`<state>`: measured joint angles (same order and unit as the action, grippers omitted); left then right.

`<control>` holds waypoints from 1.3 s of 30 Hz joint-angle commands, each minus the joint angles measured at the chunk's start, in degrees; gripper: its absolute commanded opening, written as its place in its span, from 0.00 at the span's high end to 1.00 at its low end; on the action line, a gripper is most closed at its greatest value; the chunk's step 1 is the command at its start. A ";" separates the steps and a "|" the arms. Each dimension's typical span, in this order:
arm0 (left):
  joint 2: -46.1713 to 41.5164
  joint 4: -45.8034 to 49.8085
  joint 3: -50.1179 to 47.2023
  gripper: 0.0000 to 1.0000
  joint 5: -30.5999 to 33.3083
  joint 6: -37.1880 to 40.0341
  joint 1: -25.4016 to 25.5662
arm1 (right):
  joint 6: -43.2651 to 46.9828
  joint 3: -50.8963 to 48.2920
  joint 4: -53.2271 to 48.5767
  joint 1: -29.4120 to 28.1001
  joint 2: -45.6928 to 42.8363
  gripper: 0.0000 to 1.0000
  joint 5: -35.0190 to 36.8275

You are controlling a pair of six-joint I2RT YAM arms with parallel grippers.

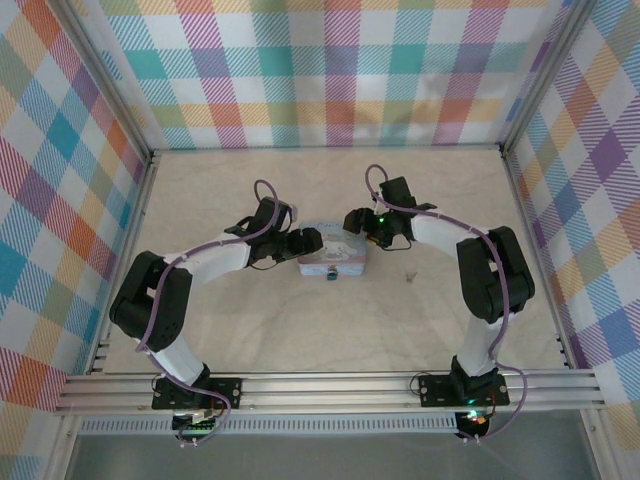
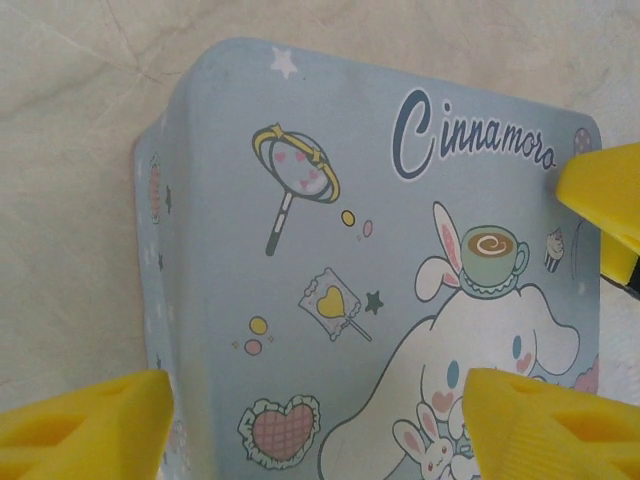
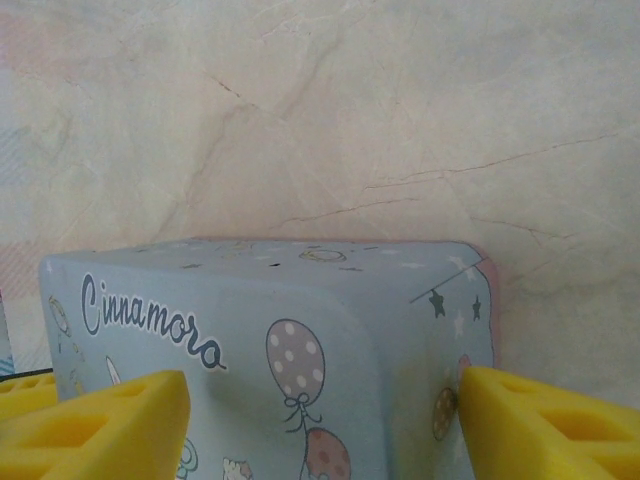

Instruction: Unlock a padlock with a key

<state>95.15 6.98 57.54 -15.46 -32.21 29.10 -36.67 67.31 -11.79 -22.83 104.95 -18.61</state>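
Observation:
The pastel-blue cartoon box (image 1: 335,255) sits mid-table between both arms. A tiny dark padlock (image 1: 331,273) hangs at its near front edge. The key (image 1: 410,275), a slim dark piece, lies on the table right of the box, apart from both grippers. My left gripper (image 1: 306,241) is open at the box's left end; its yellow fingertips (image 2: 85,428) spread wide above the lid (image 2: 330,230). My right gripper (image 1: 358,222) is open over the box's far right corner (image 3: 440,290), one yellow fingertip (image 3: 550,425) beside the box's side wall.
The pale marbled tabletop (image 1: 250,330) is ringed by checkered walls (image 1: 330,70). A yellow finger of the right gripper (image 2: 605,195) reaches into the left wrist view at the lid's right edge. Open floor lies in front of the box.

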 commanded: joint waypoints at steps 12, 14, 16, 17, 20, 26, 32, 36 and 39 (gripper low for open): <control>-9.37 2.74 -5.18 0.13 4.96 -0.05 -0.10 | 4.15 -2.17 -7.49 3.30 -9.47 0.19 5.18; -10.55 3.63 -5.59 0.14 4.92 -0.03 -0.10 | 5.19 -2.36 -9.85 3.52 -11.11 0.20 7.40; -12.09 4.96 -6.06 0.14 5.01 0.23 -0.01 | 6.17 -2.48 -13.06 3.63 -13.19 0.20 10.63; -12.78 5.62 -6.14 0.14 5.01 0.55 0.15 | 6.46 -2.97 -14.00 3.59 -14.24 0.20 12.21; -15.23 8.25 -6.20 0.14 5.74 1.51 1.15 | 7.67 -5.10 -16.80 3.67 -18.40 0.20 18.32; -19.38 11.82 -6.56 0.15 6.48 1.64 5.60 | 9.59 -6.75 -25.25 5.69 -23.68 0.24 22.92; -19.54 11.05 -5.39 0.16 9.14 1.18 12.10 | 9.63 -10.06 -27.28 8.30 -24.49 0.44 21.55; -17.94 9.65 -3.54 0.16 11.16 2.22 16.47 | 8.64 -13.08 -25.37 9.03 -23.62 0.47 19.53; -15.89 9.45 -2.06 0.17 11.03 2.43 18.31 | 8.03 -14.88 -24.09 9.21 -22.55 0.54 18.82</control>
<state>77.67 16.78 52.95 -6.07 -31.24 45.89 -28.12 53.60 -36.10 -13.82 81.25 1.83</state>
